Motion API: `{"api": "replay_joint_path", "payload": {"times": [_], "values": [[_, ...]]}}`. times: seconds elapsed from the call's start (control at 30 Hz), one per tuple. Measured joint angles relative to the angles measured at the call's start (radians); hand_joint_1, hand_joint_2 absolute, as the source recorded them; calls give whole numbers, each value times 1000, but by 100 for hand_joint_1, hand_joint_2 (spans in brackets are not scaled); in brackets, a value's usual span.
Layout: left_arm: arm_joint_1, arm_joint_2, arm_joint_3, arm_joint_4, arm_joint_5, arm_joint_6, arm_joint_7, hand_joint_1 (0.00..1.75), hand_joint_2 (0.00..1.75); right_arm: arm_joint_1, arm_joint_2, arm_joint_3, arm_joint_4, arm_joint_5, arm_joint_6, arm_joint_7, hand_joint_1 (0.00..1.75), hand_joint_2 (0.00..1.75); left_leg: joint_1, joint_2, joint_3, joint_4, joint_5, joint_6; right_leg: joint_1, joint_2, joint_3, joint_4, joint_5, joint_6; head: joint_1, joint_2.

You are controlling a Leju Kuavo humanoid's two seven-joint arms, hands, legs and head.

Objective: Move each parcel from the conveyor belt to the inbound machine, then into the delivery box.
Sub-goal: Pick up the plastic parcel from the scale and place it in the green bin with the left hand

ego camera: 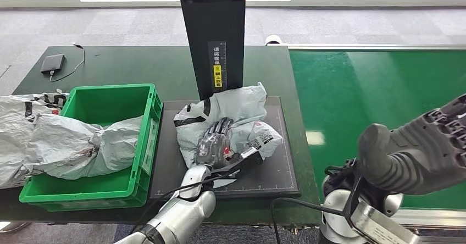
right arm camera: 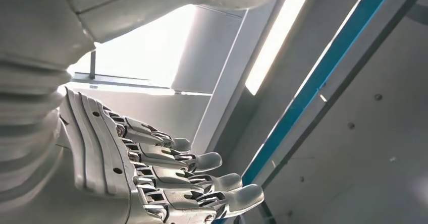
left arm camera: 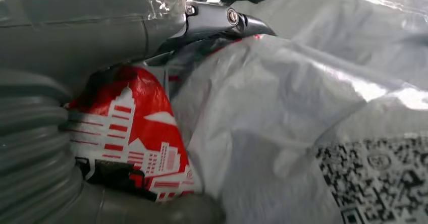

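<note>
Crumpled grey parcel [ego camera: 242, 117] lying on the black inbound machine [ego camera: 280, 172]; more grey parcels [ego camera: 82, 142] slumped in the green delivery box [ego camera: 144, 139].

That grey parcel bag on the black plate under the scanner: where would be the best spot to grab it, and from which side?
Probably the bunched middle of the grey parcel bag, from above on the robot's side. It is soft, crumpled plastic lying flat on the black plate, so folds gather easily there, and the left hand already lies on top of that part.
</note>
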Motion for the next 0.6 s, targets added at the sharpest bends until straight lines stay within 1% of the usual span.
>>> {"api": "replay_joint_path", "payload": {"times": [0.1,0.23,0.33,0.4,0.6], "values": [[-16,-3,-10,31,-43,-55,29,175,175,2,0,-3,-11,-6,1,0,0,175,0,0,1,0,0,0,0,0,1,0,0,0,0,0],[-40,-5,-24,61,-110,-143,93,175,175,3,-1,-6,-14,-24,1,0,0,175,0,0,5,-1,0,0,0,-1,6,0,-1,1,0,0],[-54,-6,-35,75,-132,-185,117,175,175,3,-1,-6,-14,-31,1,0,0,175,0,0,9,-1,-1,1,0,-1,10,0,-1,1,0,0],[-59,-6,-37,79,-146,-189,124,175,175,3,-1,-7,-16,-33,1,0,0,175,0,0,11,-1,-1,1,0,-1,11,0,-1,1,0,0],[-59,-6,-38,80,-171,-156,131,175,175,6,-1,-10,-25,-31,1,0,0,175,0,0,12,-1,-1,1,0,0,12,0,-1,1,0,0]]}}
